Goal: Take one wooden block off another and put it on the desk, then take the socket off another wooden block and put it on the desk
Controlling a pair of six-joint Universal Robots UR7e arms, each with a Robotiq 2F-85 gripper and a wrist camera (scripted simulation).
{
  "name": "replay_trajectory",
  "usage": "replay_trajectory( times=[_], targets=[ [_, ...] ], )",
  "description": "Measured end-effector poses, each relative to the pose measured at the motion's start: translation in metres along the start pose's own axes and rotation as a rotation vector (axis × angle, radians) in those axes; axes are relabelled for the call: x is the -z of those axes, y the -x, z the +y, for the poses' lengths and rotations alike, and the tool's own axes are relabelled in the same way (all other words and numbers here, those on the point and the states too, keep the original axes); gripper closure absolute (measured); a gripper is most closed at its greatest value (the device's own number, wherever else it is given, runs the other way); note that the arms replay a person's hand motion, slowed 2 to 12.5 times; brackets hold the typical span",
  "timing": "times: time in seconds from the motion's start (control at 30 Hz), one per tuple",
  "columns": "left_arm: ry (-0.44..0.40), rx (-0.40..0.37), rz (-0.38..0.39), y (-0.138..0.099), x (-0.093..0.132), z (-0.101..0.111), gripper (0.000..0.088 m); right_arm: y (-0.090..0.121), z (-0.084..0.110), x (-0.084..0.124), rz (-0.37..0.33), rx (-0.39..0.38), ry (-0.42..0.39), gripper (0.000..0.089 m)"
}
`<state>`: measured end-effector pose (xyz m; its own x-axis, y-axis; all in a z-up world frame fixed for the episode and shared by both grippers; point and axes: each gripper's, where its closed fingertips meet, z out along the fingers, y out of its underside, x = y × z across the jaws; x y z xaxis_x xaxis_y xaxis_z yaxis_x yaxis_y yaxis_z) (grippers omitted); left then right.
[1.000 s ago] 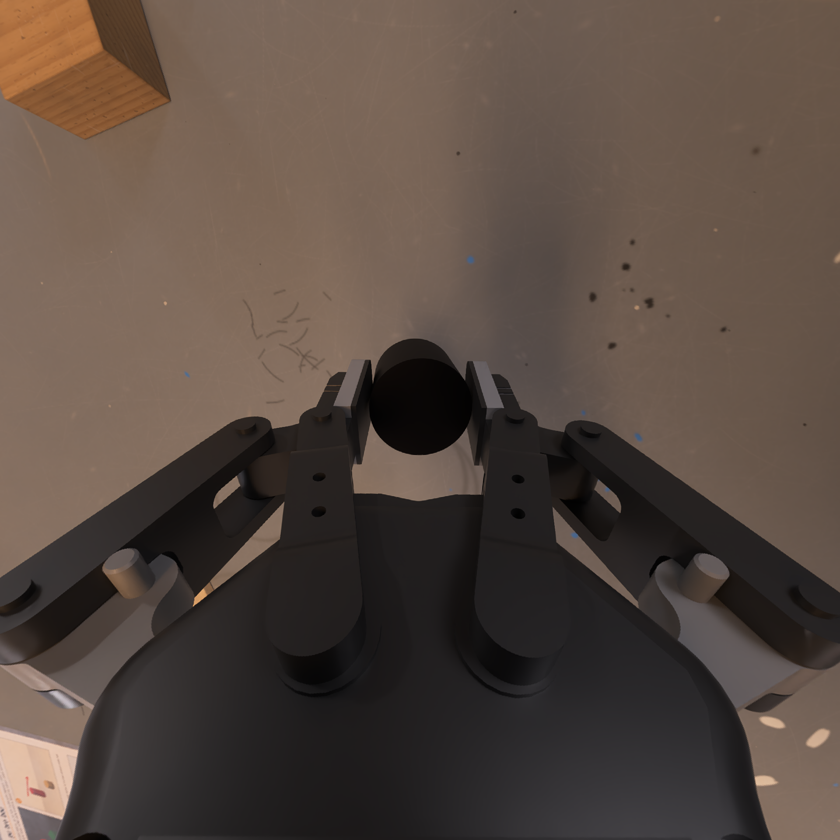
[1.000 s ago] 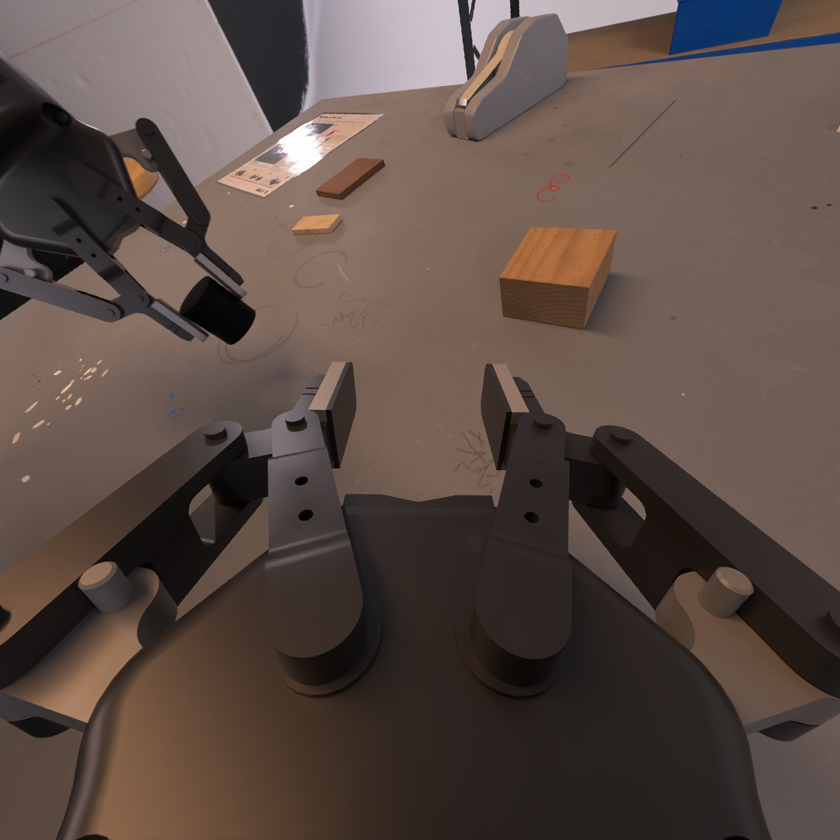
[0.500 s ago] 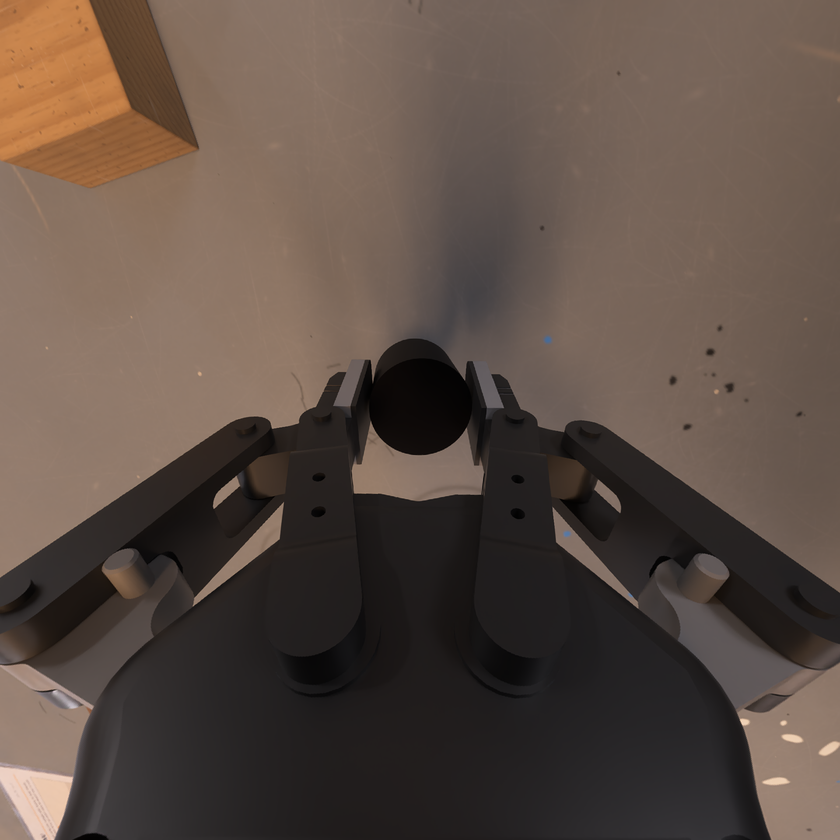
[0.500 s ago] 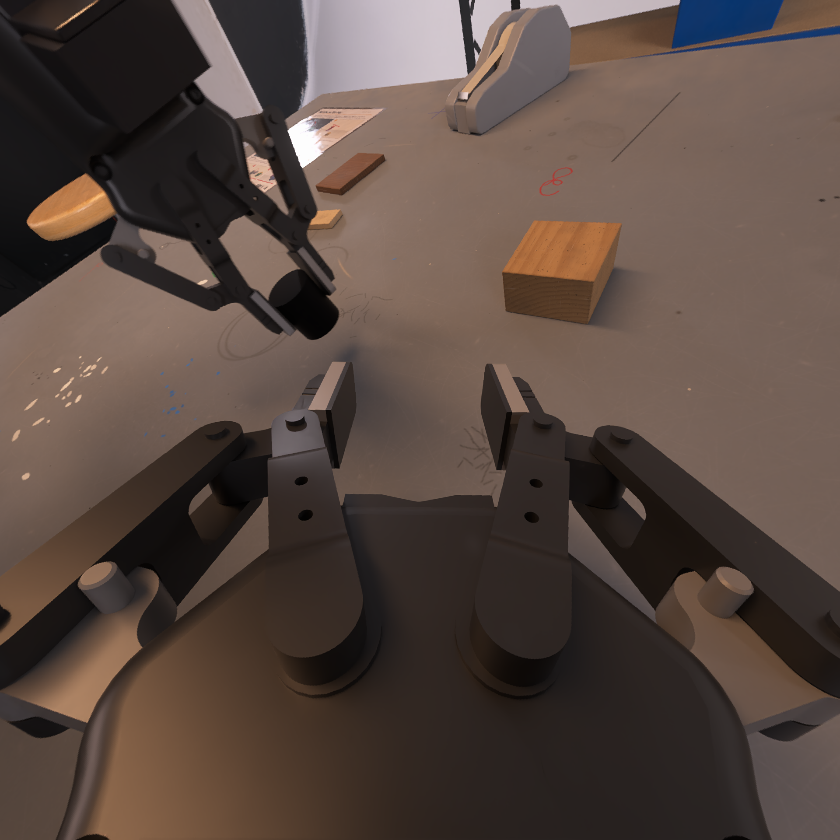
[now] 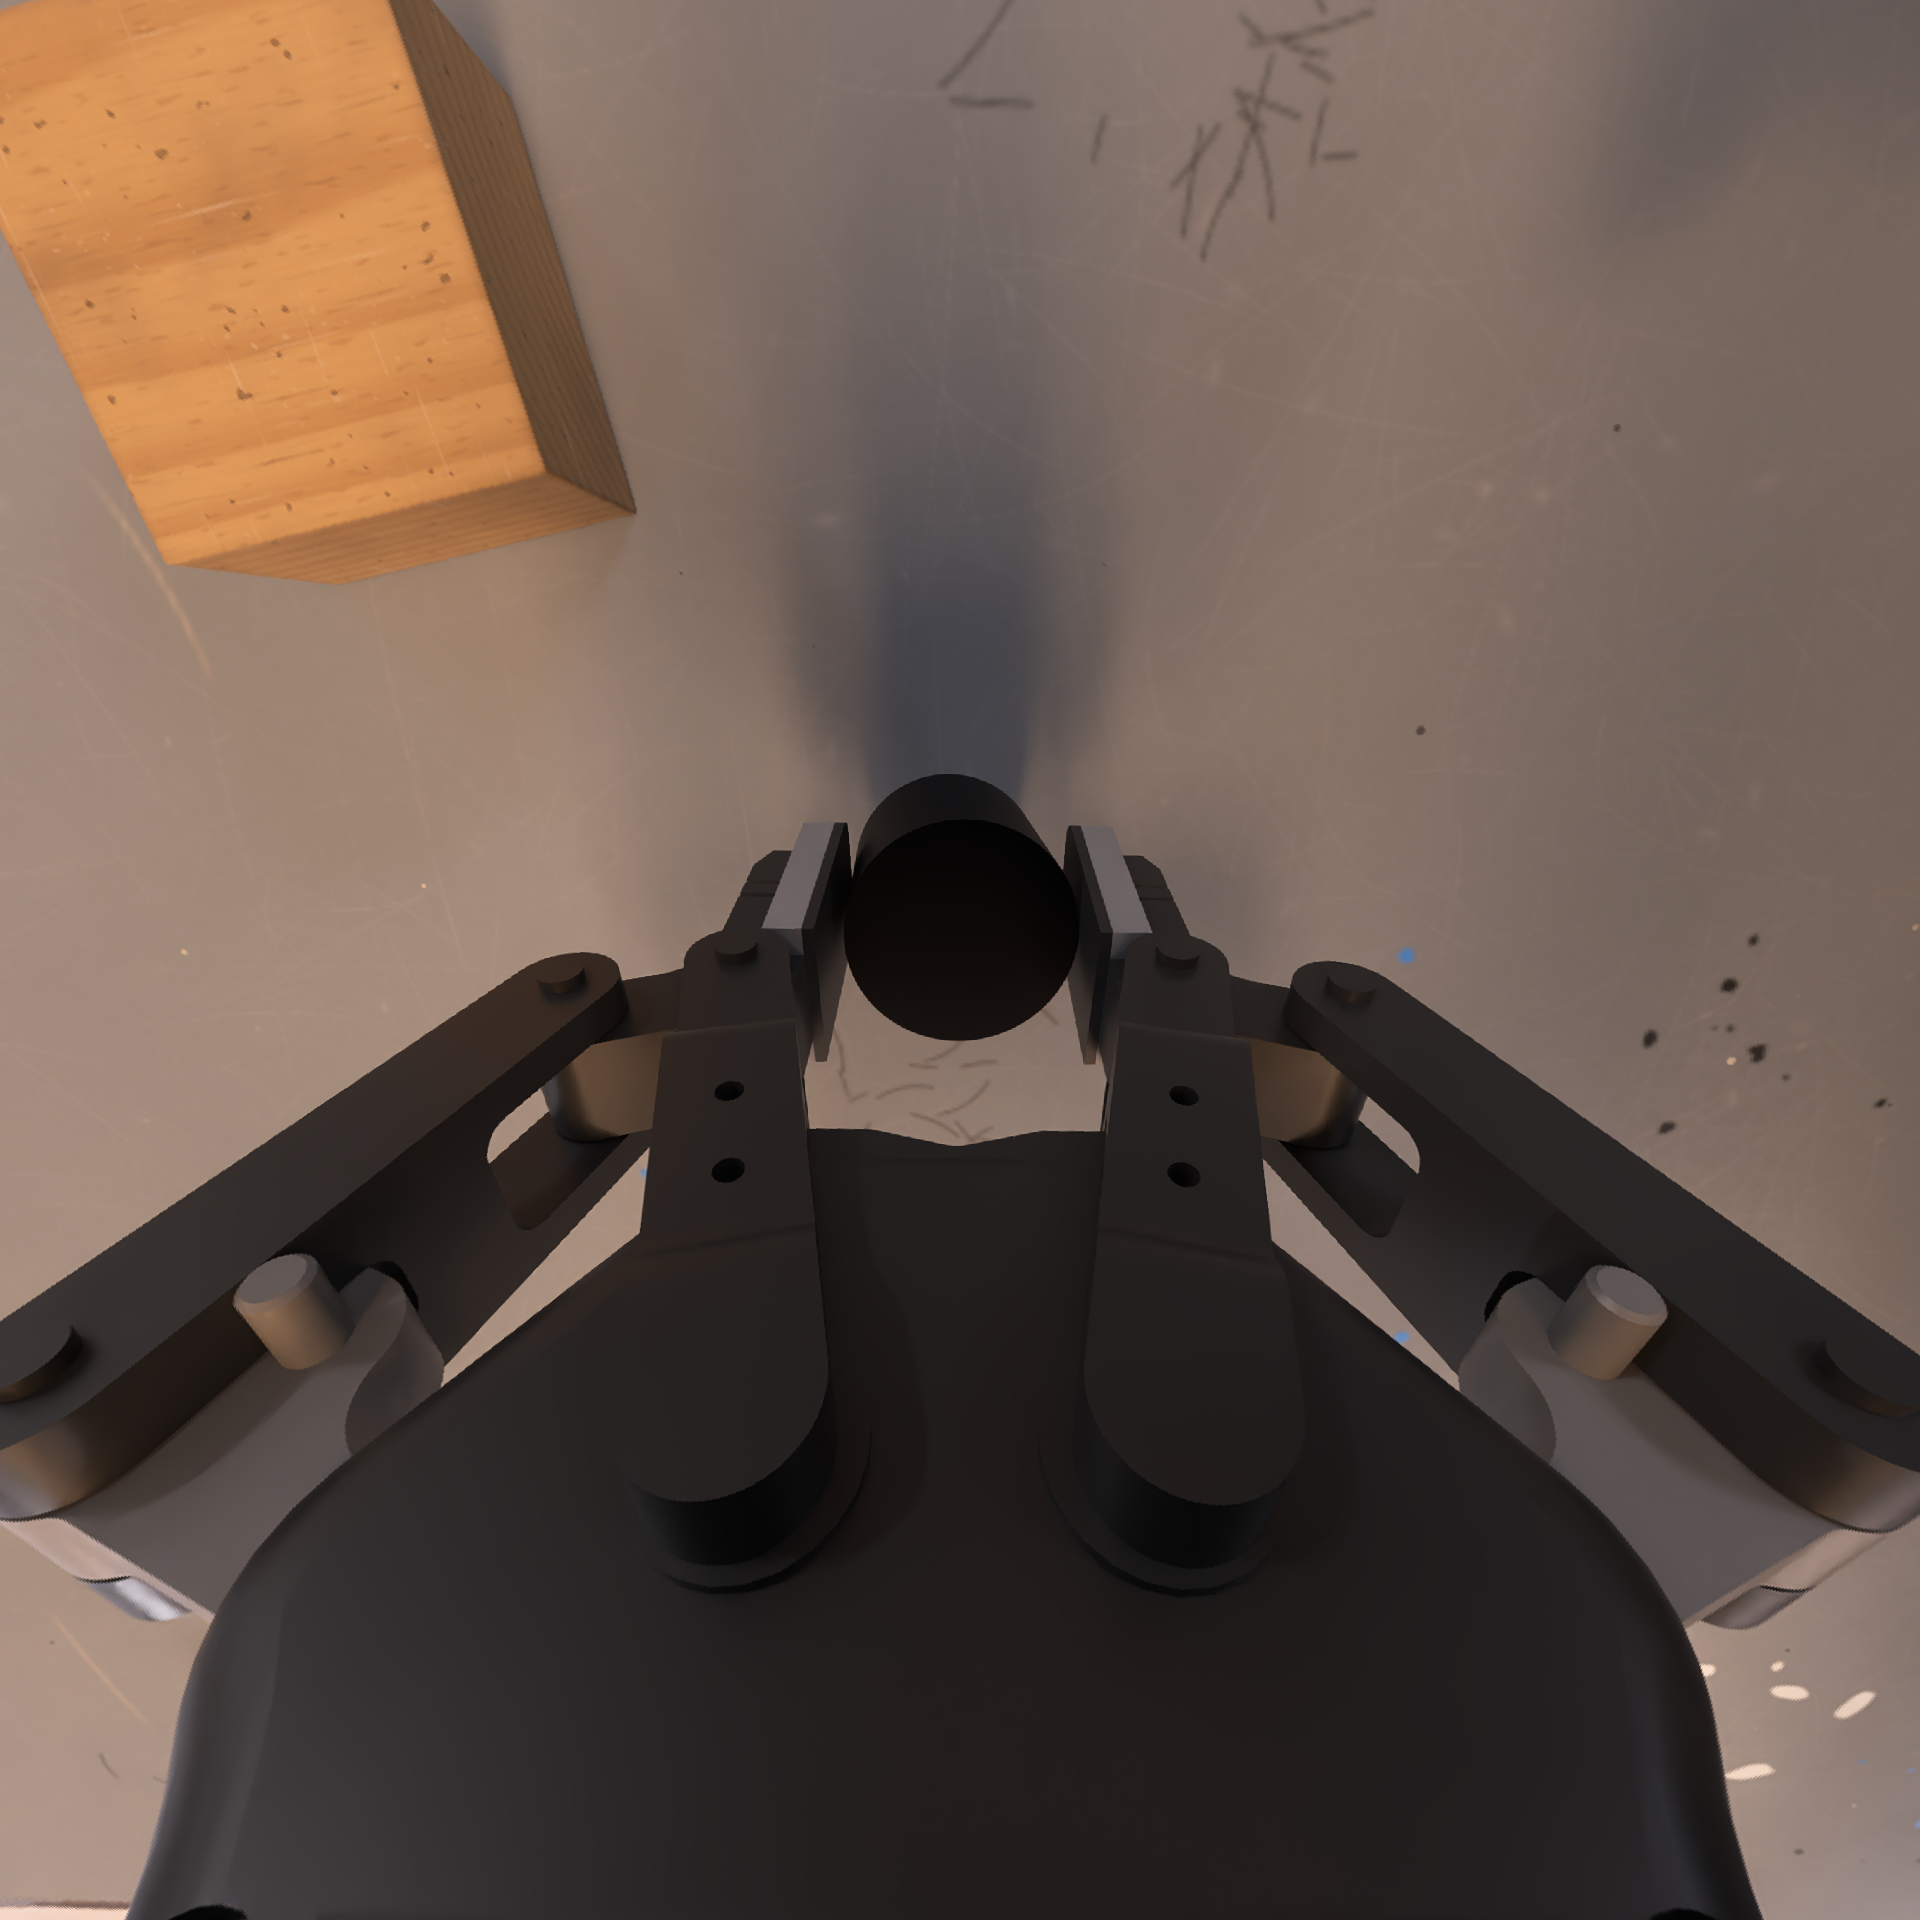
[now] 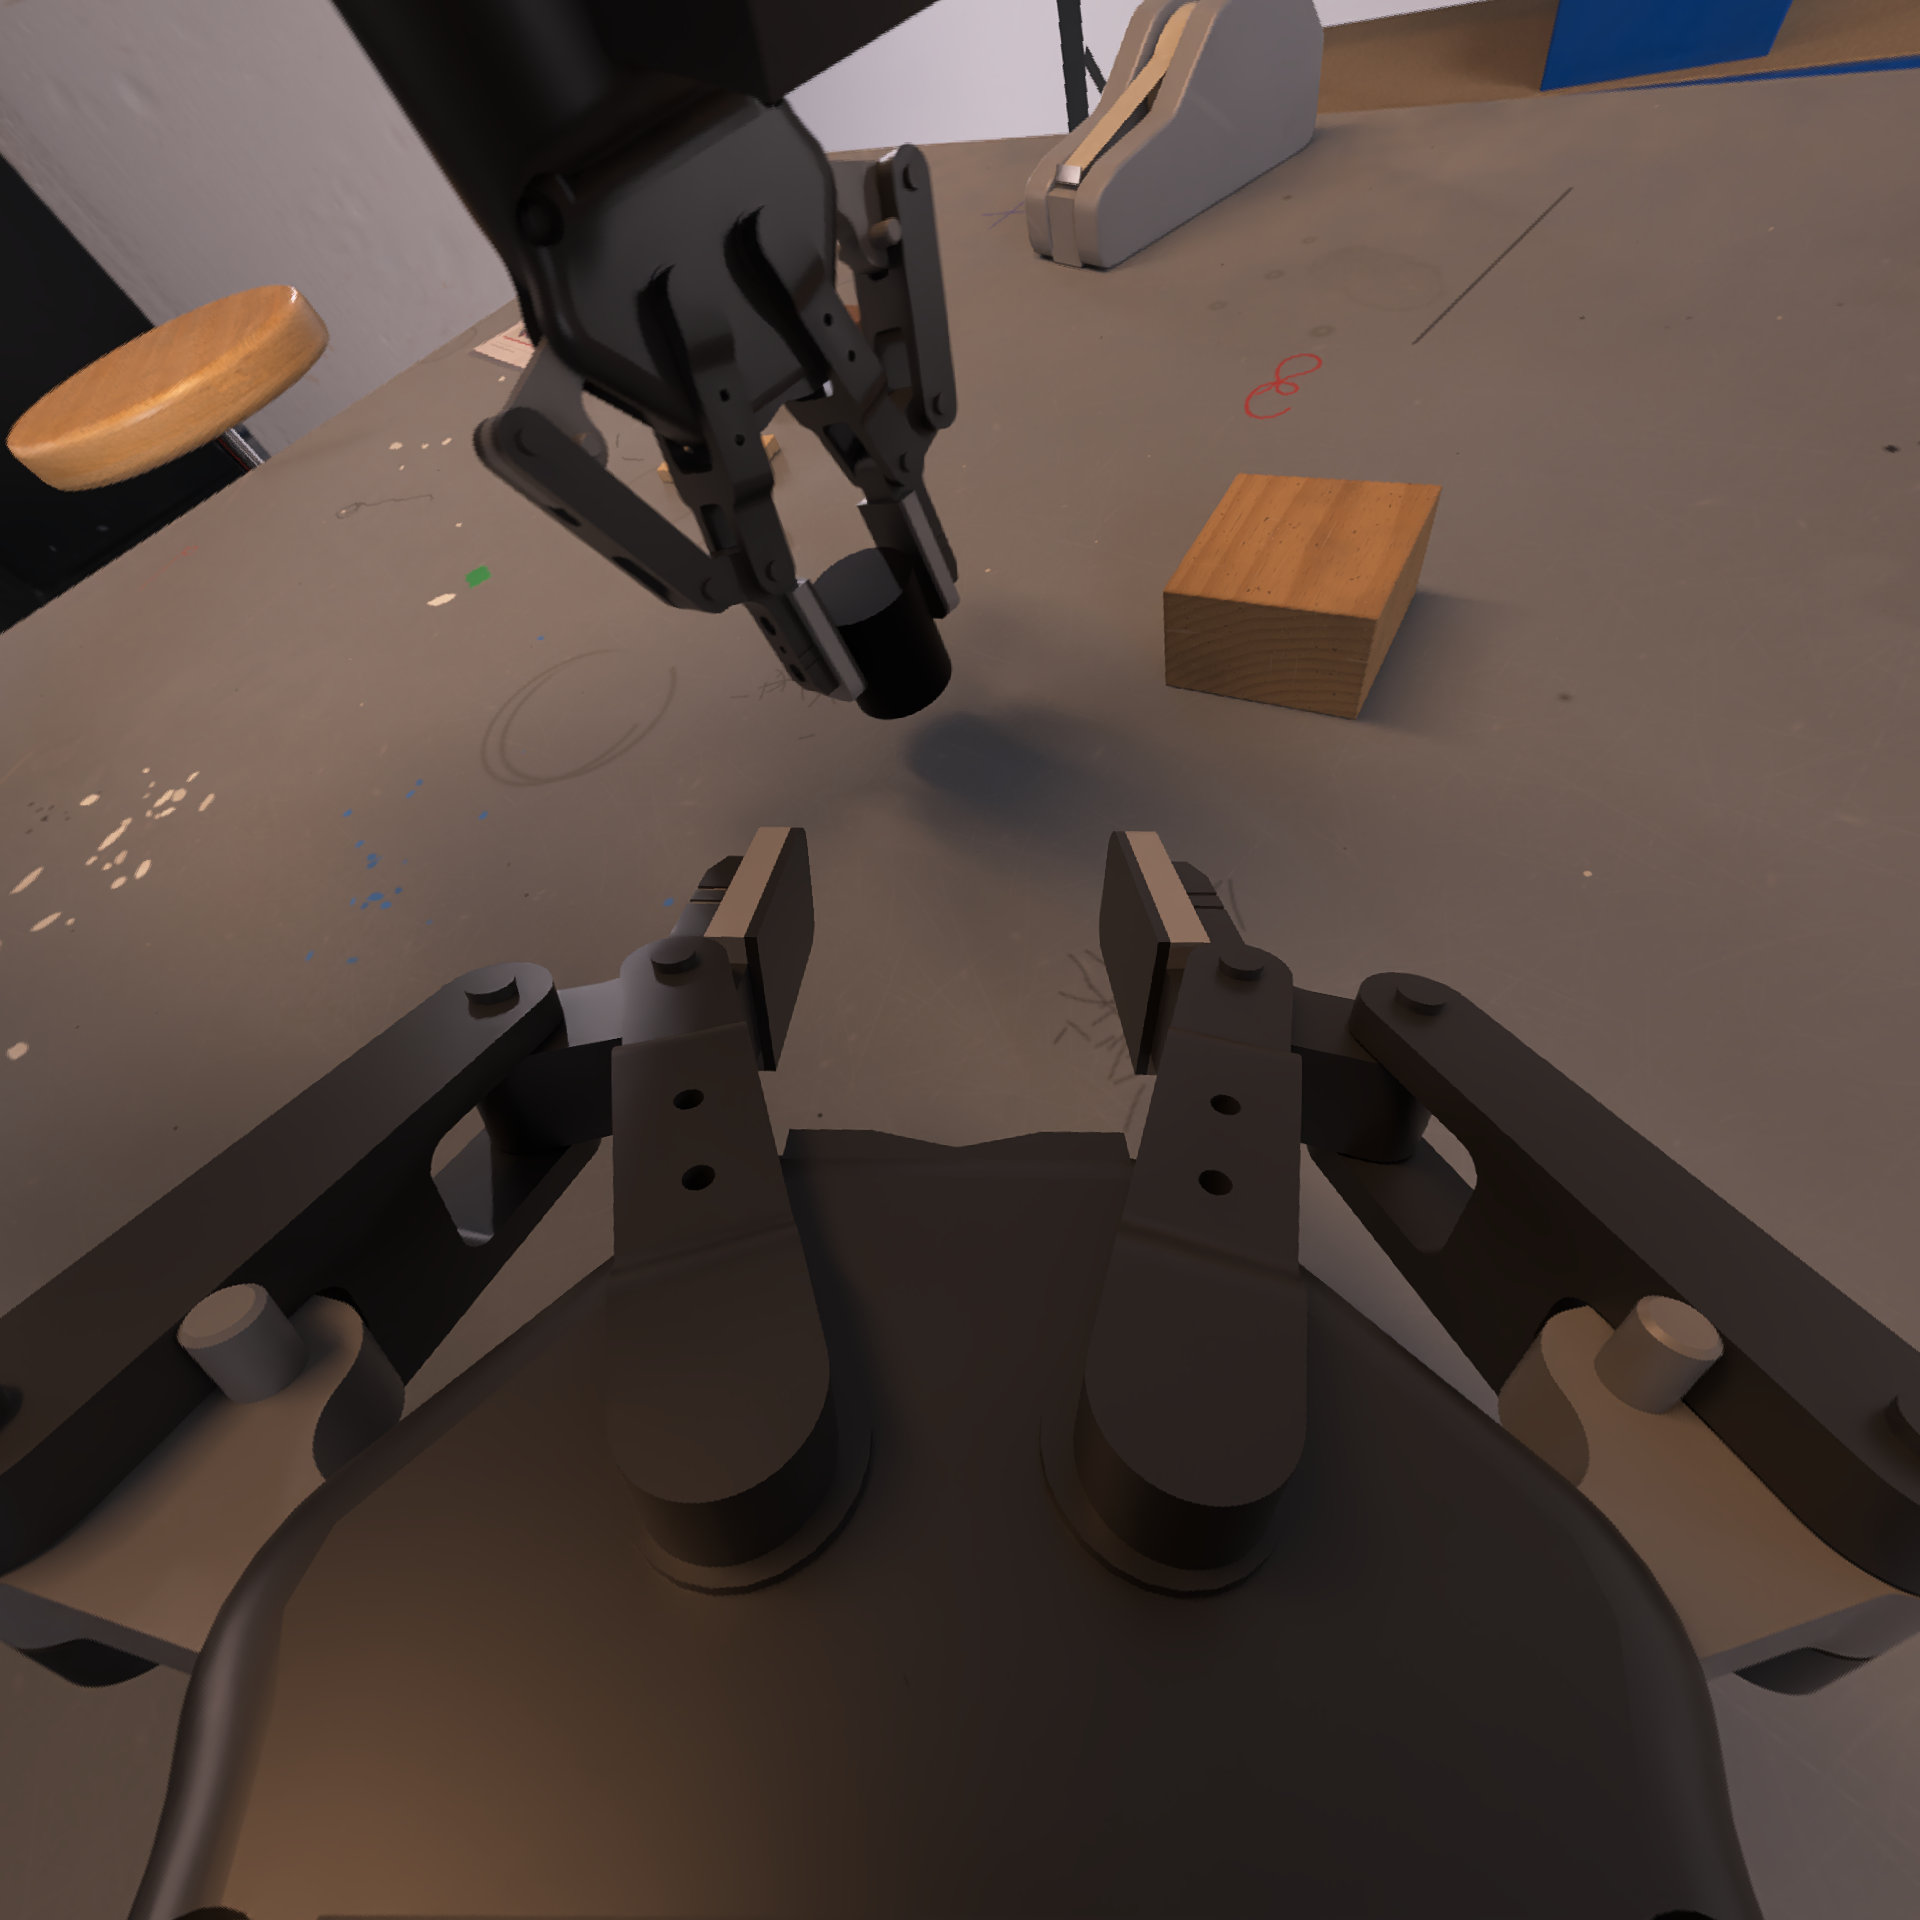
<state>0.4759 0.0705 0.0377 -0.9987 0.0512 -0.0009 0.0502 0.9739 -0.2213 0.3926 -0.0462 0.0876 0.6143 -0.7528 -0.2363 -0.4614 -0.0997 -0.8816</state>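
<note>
My left gripper (image 5: 958, 883) is shut on the black cylindrical socket (image 5: 956, 925) and holds it a little above the grey desk (image 5: 1351, 571), over its own dark shadow. In the right wrist view the same gripper (image 6: 878, 634) and socket (image 6: 896, 649) hang just left of a wooden block (image 6: 1299, 592) that lies on the desk. That block (image 5: 281, 291) is at the upper left in the left wrist view. My right gripper (image 6: 956, 914) is open and empty, low over the desk (image 6: 1558, 883), nearer than the socket.
A grey tape dispenser (image 6: 1174, 135) stands at the back of the desk. A round wooden stool seat (image 6: 166, 384) is beyond the desk's left edge. A small light wooden piece (image 6: 769, 447) and a paper sheet (image 6: 509, 343) lie behind the left gripper.
My left gripper has carried the socket to the right and lower, closer to the wooden block and to my right gripper. The right gripper has stayed open in place.
</note>
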Motion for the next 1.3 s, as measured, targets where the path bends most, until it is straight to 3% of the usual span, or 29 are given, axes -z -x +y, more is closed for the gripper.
replay_trajectory(
  times=[0.53,1.3],
  targets=[
    [0.069,0.030,0.049,0.024,-0.018,-0.013,0.0516,0.003,0.006,0.002,0.014,0.027,0.019,0.0390],
    [0.075,0.005,0.088,0.023,-0.026,-0.020,0.0519,0.004,0.011,0.011,0.016,0.017,0.018,0.0391]
  ],
)
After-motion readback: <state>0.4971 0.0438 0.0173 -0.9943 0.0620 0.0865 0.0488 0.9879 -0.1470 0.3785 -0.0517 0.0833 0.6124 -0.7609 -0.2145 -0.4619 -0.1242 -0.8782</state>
